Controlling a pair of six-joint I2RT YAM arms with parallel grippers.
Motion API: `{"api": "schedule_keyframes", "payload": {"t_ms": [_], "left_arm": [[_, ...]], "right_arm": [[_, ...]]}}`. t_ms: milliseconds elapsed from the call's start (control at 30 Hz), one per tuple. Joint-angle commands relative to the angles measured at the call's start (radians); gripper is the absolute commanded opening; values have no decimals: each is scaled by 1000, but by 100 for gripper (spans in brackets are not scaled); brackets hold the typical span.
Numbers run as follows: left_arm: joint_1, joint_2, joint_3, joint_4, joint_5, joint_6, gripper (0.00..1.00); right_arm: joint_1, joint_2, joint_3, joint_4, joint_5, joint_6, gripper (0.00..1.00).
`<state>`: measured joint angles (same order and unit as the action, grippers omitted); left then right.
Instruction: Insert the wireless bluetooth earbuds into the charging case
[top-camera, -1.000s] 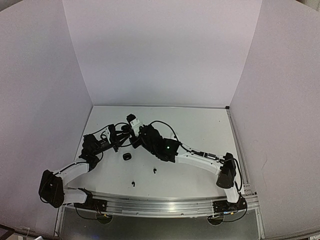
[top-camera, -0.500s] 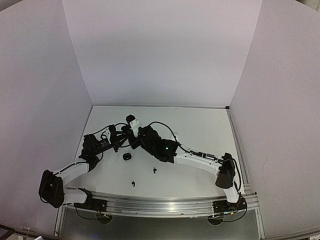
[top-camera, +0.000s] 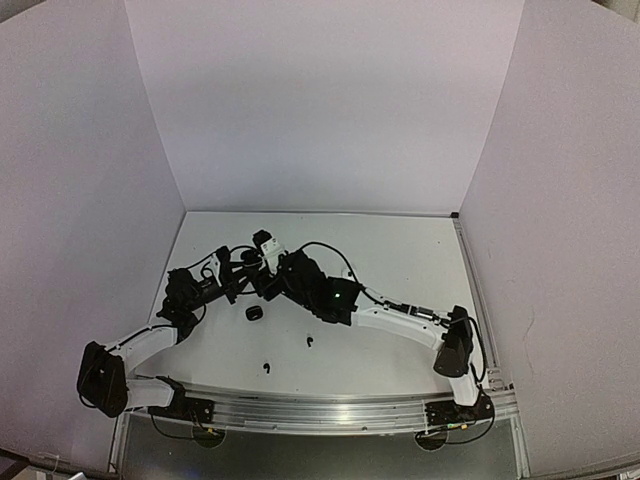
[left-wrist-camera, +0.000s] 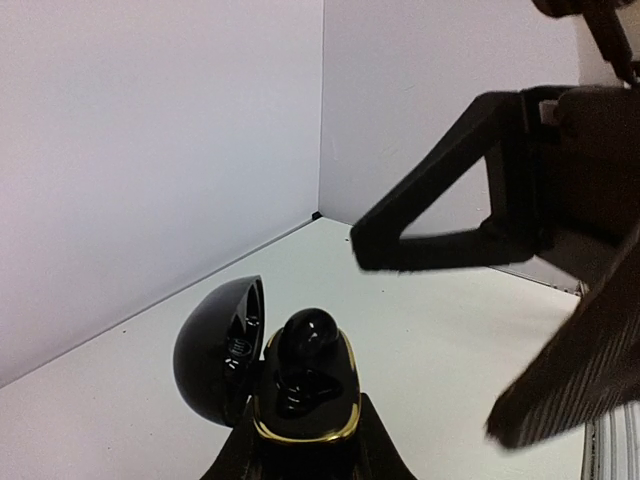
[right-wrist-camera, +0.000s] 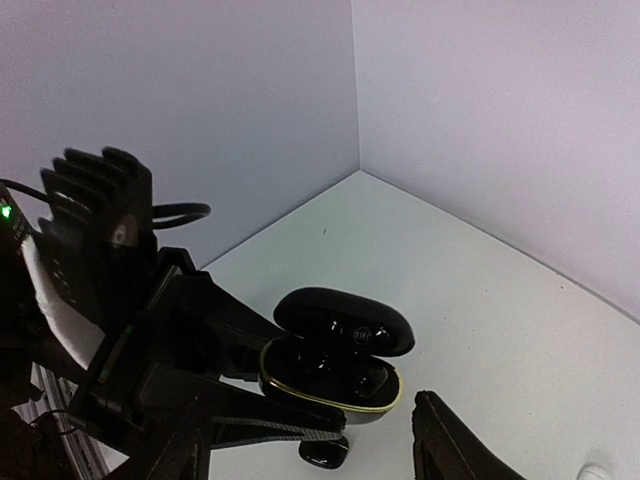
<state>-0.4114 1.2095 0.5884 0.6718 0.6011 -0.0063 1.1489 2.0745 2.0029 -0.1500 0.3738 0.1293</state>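
Observation:
The black charging case (left-wrist-camera: 305, 395) with a gold rim (right-wrist-camera: 330, 378) is held from below by my left gripper (left-wrist-camera: 305, 445), shut on it. Its lid (left-wrist-camera: 215, 350) stands open. One black earbud (left-wrist-camera: 310, 335) sits in the far socket. My right gripper (right-wrist-camera: 320, 445) hovers open just over the case; one finger (left-wrist-camera: 440, 225) shows above it and the other (right-wrist-camera: 450, 445) beside it, with nothing between them. In the top view both grippers (top-camera: 232, 278) (top-camera: 262, 283) meet at the table's left middle. Two loose black earbuds (top-camera: 309, 342) (top-camera: 266, 366) lie nearer the arm bases.
A second small black case (top-camera: 254, 313) rests on the table right under the held one (right-wrist-camera: 325, 457). A small white object (right-wrist-camera: 596, 472) lies at the right wrist view's bottom edge. White walls enclose the table at the back and on both sides.

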Motion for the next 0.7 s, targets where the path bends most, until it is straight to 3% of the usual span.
{"api": "schedule_keyframes", "payload": {"t_ms": [0, 133, 267, 433, 667], "left_arm": [[-1, -17, 29, -13, -63, -81, 0], [-1, -24, 23, -21, -82, -107, 0], [-1, -33, 21, -36, -92, -108, 0], [-1, -38, 22, -51, -92, -93, 0], [-1, -46, 25, -77, -84, -80, 0]], "right_arm": [[-78, -164, 8, 9, -56, 175, 68], [-161, -224, -75, -99, 68, 402, 74], [-227, -145, -6, -415, 120, 594, 59], [-263, 41, 135, -653, 69, 656, 49], [-285, 270, 255, -719, -4, 629, 50]]}}
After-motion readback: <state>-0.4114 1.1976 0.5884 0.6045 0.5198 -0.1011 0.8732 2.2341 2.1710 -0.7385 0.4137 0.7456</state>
